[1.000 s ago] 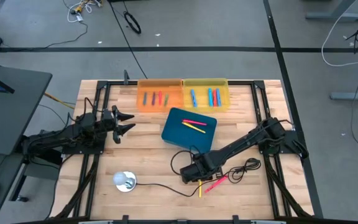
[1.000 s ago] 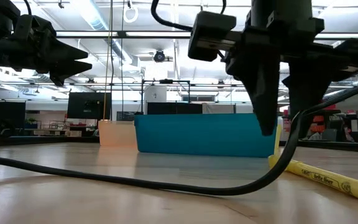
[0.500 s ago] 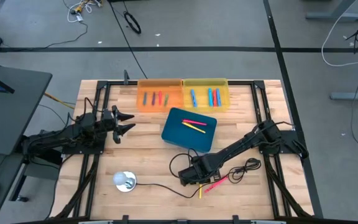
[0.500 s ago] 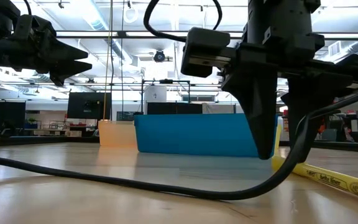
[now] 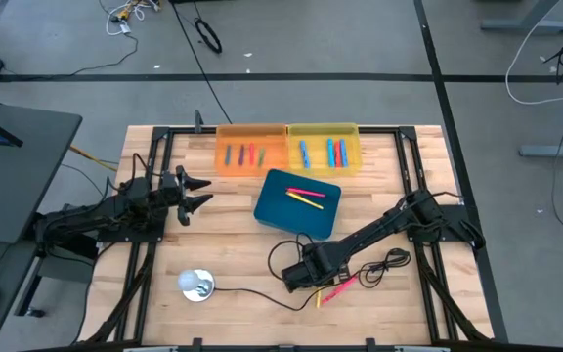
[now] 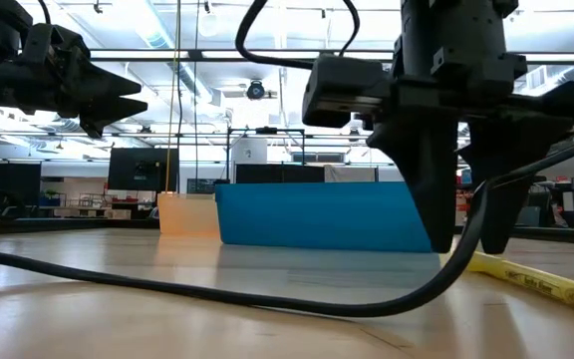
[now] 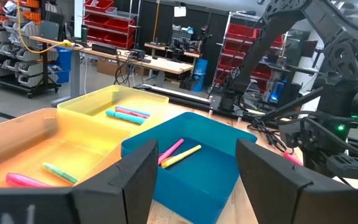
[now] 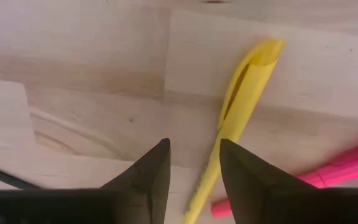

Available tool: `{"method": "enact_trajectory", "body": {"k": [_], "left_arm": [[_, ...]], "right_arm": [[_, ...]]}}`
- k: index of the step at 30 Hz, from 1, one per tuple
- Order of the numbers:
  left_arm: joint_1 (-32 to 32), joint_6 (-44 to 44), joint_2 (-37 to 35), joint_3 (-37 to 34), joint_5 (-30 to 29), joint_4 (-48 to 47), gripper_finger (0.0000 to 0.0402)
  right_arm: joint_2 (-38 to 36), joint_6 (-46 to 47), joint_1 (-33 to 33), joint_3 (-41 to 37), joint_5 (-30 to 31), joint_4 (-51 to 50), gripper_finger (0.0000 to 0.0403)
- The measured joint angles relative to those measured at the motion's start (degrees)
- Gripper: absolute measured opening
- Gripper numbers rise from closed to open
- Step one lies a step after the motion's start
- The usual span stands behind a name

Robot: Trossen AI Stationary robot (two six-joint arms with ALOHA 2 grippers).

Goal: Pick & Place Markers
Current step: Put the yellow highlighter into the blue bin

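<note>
I see my right gripper (image 5: 299, 279) low at the frame's lower center, fingers parted and empty, just beside a yellow marker (image 8: 234, 121) and pink marker (image 8: 337, 170) on the table (image 5: 233, 254). My left gripper (image 5: 195, 192) hovers open at mid-left.

Only one piece of print showed: a line of small dark lettering ran along the barrel of the yellow marker (image 6: 538, 289) that lay on the table just beside the black cable (image 6: 217, 291) in the low view, but its characters were too small to make out. No other label, brand, number or sign could be read anywhere.
</note>
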State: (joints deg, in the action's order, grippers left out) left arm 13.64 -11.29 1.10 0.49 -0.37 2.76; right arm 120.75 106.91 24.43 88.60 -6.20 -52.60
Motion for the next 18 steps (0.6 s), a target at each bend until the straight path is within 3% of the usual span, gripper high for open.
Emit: {"method": "enact_trajectory", "body": {"k": [18], "left_arm": [[0.0,0.0,0.0,0.0,0.0,0.0,0.0222]], "right_arm": [[-0.3,4.1,1.7,-0.5,-3.1,-1.9,0.0139]]}}
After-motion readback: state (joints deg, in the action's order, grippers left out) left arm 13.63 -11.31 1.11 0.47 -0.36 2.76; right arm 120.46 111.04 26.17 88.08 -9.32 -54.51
